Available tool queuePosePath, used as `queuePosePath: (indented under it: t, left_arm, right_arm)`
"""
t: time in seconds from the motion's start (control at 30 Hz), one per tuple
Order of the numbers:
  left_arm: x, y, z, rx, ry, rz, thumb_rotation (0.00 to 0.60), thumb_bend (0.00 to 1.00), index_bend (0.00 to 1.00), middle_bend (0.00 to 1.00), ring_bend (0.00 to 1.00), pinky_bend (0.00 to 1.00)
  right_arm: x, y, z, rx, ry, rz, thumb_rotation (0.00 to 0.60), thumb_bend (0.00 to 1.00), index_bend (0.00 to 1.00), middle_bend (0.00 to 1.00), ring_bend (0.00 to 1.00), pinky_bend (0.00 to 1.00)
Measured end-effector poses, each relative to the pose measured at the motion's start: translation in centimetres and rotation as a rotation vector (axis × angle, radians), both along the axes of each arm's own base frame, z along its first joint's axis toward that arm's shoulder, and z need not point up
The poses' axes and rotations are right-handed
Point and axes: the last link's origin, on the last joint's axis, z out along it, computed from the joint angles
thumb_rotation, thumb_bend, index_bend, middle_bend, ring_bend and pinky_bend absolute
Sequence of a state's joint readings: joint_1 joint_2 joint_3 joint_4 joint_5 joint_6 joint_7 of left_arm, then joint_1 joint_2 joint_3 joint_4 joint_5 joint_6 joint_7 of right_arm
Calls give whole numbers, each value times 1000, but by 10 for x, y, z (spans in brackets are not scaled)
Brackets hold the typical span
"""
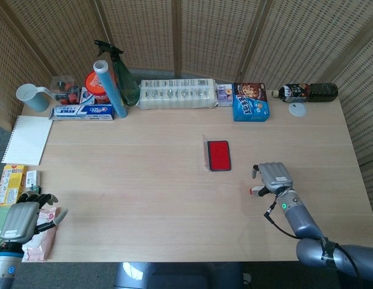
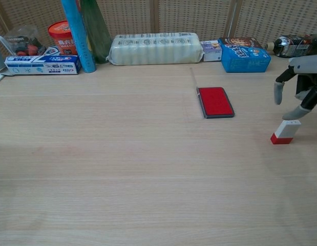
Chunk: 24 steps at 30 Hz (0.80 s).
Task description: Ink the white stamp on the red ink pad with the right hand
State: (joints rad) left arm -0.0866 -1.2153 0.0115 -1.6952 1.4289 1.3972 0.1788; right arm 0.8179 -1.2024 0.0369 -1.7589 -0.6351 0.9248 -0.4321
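Note:
The white stamp (image 2: 285, 131) with its red base stands upright on the table, right of the open red ink pad (image 2: 215, 101). My right hand (image 2: 299, 87) hovers just above the stamp with fingers apart, one fingertip close over its top and holding nothing. In the head view the right hand (image 1: 273, 176) covers most of the stamp (image 1: 257, 190), and the ink pad (image 1: 219, 155) lies up and to the left of it. My left hand (image 1: 20, 220) hovers over the table's front left corner, empty, fingers loosely apart.
Along the back edge stand a blue tube (image 1: 111, 89), a spray bottle (image 1: 123, 75), a long white pack (image 1: 177, 94), a blue snack box (image 1: 250, 102) and a lying bottle (image 1: 307, 91). A notepad (image 1: 28, 139) lies at the left.

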Motion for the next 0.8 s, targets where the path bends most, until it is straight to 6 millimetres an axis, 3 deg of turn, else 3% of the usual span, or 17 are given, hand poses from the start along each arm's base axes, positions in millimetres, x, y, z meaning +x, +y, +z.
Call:
queuePosePath:
  t: [0.23, 0.43, 0.8]
  left_arm:
    - [-4, -6, 4, 17, -9, 21, 38, 162, 378, 436, 351, 174]
    - [-7, -13, 6, 23, -23, 35, 37, 162, 378, 436, 350, 174]
    - [-12, -26, 3, 21, -50, 56, 37, 161, 378, 435, 350, 174]
  right_arm:
    - [3, 3, 18, -103, -213, -15, 523, 251, 559, 915, 1000, 1000]
    - [-9, 15, 32, -237, -315, 1, 522, 263, 610, 882, 999, 1000]
    - [-38, 61, 35, -428, -353, 44, 524, 269, 629, 850, 939, 1000]
